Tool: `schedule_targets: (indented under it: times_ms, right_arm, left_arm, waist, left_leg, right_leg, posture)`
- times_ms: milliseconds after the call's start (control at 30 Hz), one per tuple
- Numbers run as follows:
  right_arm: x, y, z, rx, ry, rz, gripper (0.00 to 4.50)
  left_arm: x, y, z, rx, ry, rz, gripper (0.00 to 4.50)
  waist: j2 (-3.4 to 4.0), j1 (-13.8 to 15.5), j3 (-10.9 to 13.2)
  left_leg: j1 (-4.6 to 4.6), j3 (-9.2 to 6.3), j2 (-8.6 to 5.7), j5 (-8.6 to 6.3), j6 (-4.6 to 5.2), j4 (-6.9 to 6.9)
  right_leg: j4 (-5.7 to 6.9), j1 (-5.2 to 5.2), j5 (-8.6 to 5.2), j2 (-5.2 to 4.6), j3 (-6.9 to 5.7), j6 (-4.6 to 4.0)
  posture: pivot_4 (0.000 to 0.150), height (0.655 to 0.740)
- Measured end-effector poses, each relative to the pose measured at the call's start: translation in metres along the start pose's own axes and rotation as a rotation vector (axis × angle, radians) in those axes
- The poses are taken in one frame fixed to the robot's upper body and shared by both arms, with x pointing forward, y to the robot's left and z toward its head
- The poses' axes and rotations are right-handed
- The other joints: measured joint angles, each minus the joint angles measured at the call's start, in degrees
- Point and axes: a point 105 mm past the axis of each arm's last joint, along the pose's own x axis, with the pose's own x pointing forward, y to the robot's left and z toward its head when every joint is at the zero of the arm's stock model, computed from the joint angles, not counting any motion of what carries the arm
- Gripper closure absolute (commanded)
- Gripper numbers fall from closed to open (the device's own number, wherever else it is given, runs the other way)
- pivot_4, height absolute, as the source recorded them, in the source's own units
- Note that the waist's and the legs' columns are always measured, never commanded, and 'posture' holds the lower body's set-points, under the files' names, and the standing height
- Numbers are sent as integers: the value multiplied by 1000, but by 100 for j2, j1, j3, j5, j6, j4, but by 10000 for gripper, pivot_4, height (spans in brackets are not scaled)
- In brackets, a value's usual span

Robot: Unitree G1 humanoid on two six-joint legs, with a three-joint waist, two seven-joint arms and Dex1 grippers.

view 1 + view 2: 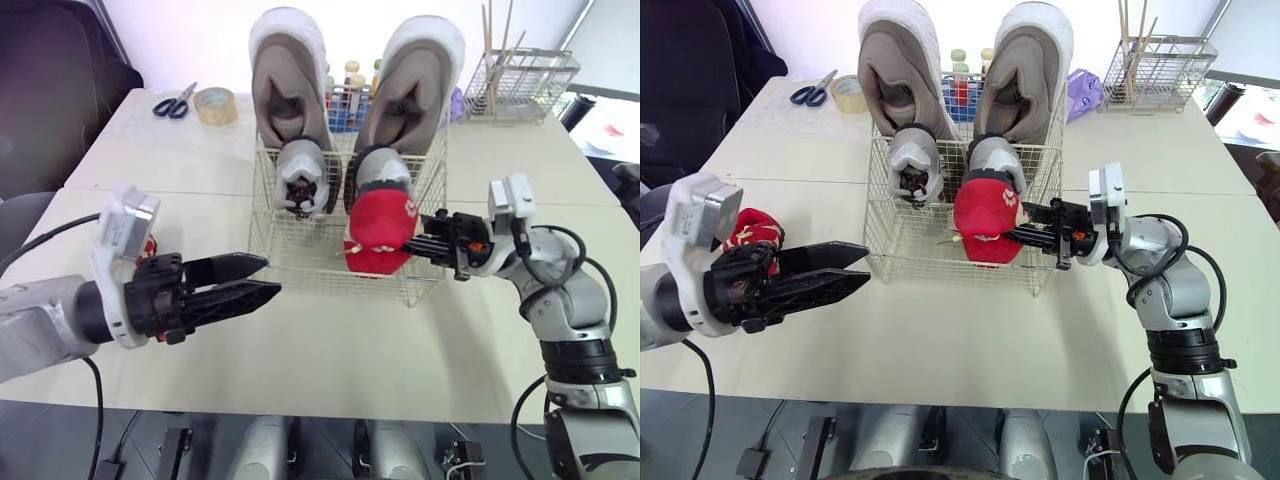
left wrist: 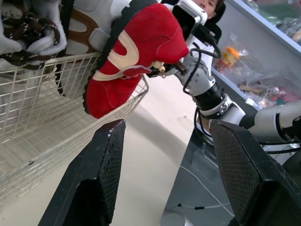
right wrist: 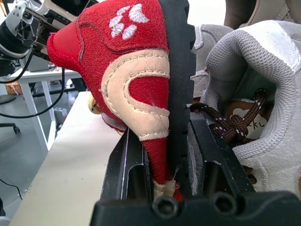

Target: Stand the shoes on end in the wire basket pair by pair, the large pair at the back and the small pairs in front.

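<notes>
Fingers of the right gripper clamp a red shoe upright at the basket front. Left gripper hangs open, empty. Large pair and grey pair stand inside; second red shoe lies on the table, unplaced.

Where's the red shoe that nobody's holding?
The loose red shoe lies on the table at the robot's left, outside the basket, close by the left tool. Its mate is in the right tool.
</notes>
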Motion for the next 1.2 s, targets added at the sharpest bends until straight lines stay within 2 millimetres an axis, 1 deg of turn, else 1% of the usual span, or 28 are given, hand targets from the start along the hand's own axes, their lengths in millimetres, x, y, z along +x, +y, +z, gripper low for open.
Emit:
schedule_targets:
  times_ms: [100,167,233,300,333,367,633,733,867,967,1067,1133,1200]
  right_arm:
    - [-1,0,1,4,2,-1,40111]
    - [-2,0,2,13,7,-2,29800]
    - [-5,1,2,20,29,-2,21885]
    - [-10,2,-4,54,54,-14,10919]
    - [-10,3,-6,64,52,-20,7137]
    - [-10,3,-6,64,50,-20,1923]
    - [-12,3,2,90,77,-46,1923]
    - [-14,4,12,83,87,-63,1923]
    - [-16,13,23,115,110,-59,1923]
    - [-18,21,40,149,140,-54,1923]
    - [-20,28,56,142,190,-58,1923]
    - [-21,31,59,148,227,-58,1923]
    - [-24,29,61,137,241,-73,1923]
  left_arm:
    - [0,3,-2,1,2,11,15683]
    - [0,5,-3,-3,1,13,15366]
    - [0,5,-4,-7,-2,8,15366]
    - [0,5,-5,-6,0,7,15366]
    - [0,6,-5,-8,-1,9,15366]
    - [0,7,-5,-7,-1,13,15366]
    - [0,9,-8,-13,-7,13,15366]
    - [1,10,-10,-18,-6,10,15366]
    - [-1,14,-11,-23,-7,24,15366]
    - [-4,18,-14,-40,-1,45,15366]
    - [-10,24,-17,-56,3,69,15366]
    - [-13,27,-17,-53,1,84,15366]
    - [-16,32,-18,-54,3,97,15366]
  waist:
    - [-1,1,-1]
    - [-2,5,-1]
    - [-2,12,-2]
    - [-12,-8,-7]
    - [-8,-23,-6]
    - [-2,-38,-6]
    - [8,-50,-3]
    - [8,-37,-3]
    - [11,-30,-1]
    - [23,-25,6]
    - [24,-25,7]
    - [24,-26,6]
    - [23,-26,6]
  left_leg:
    - [0,-3,-2,0,0,-2]
    - [0,-5,-4,0,0,-2]
    - [0,-7,-7,-1,1,-5]
    - [0,-9,-7,-1,1,-9]
    - [0,-9,-7,-1,1,-9]
    - [0,-8,-7,-1,1,-10]
    - [-1,-8,-3,3,-5,-15]
    - [-2,-8,-3,2,-5,-16]
    - [-3,-8,-3,2,-5,-19]
    - [-7,-8,-3,2,-4,-22]
    - [-8,-9,-2,1,-3,-29]
    - [-8,-8,-2,1,-2,-30]
    - [-9,-8,-3,0,-1,-29]
  right_leg:
    - [-12,8,0,-1,-1,0]
    - [-18,10,1,-2,-1,-1]
    - [-22,13,1,-7,-2,-1]
    - [-29,14,1,-6,-2,-2]
    - [-29,12,2,-6,-1,-1]
    - [-28,10,2,-6,0,-2]
    - [-21,1,3,-4,0,-2]
    - [-21,0,3,-5,0,-3]
    - [-22,-2,2,-8,0,-3]
    - [-25,-6,2,-11,1,-3]
    - [-33,-7,2,-12,0,-4]
    - [-36,-6,1,-12,1,-5]
    - [-37,-5,1,-12,0,-6]
  posture:
    - [1500,7400]
    - [1500,7400]
    - [1500,7400]
    - [1500,7400]
    - [1500,7400]
    - [1500,7400]
    - [1500,7400]
    - [1500,7400]
    - [1500,7400]
    - [1500,7400]
    - [1500,7400]
    - [1500,7400]
    - [1500,7400]
